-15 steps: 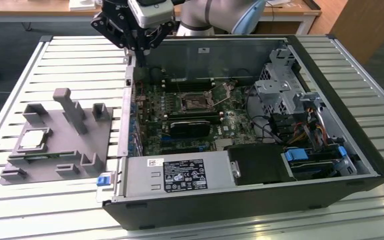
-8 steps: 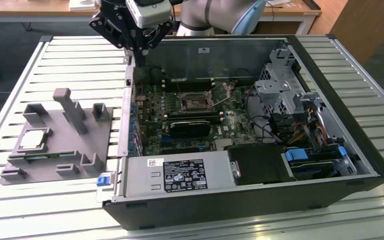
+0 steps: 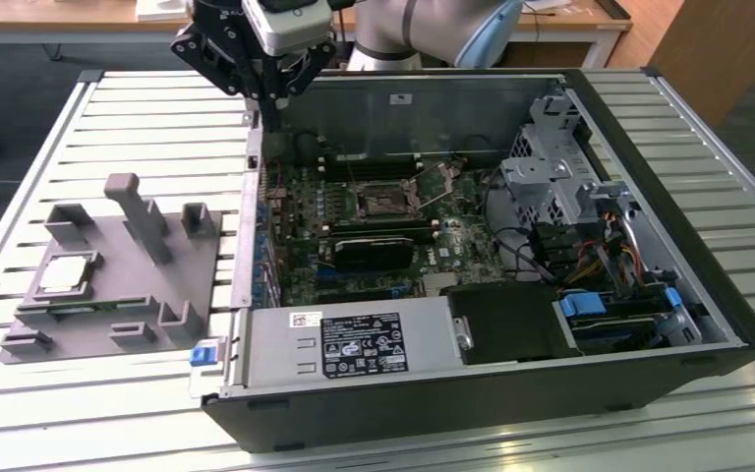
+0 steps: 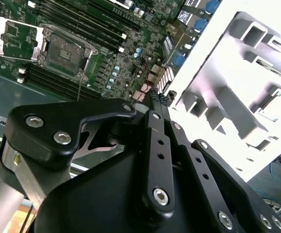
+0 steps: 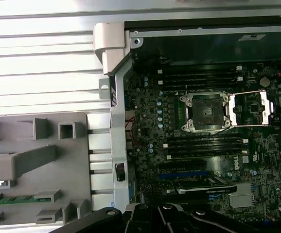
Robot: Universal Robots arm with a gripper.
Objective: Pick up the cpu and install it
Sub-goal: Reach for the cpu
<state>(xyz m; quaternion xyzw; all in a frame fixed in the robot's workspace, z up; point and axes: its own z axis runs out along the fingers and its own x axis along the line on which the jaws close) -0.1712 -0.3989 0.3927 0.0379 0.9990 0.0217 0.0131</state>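
The cpu, a small square chip with a shiny metal top, lies flat in the grey plastic tray on the slatted table, to the exterior view's left of the open computer case. My gripper hangs high above the case's rear corner nearest the tray, well away from the chip. In the second wrist view its black fingertips meet with nothing between them, so the gripper is shut and empty. On the motherboard, the black cpu socket stands uncovered with its metal load plate swung aside.
Upright pegs rise from the tray beside the chip. Inside the case are memory sticks, a graphics card, a drive cage, cables and a power supply. The case's side wall separates tray and motherboard.
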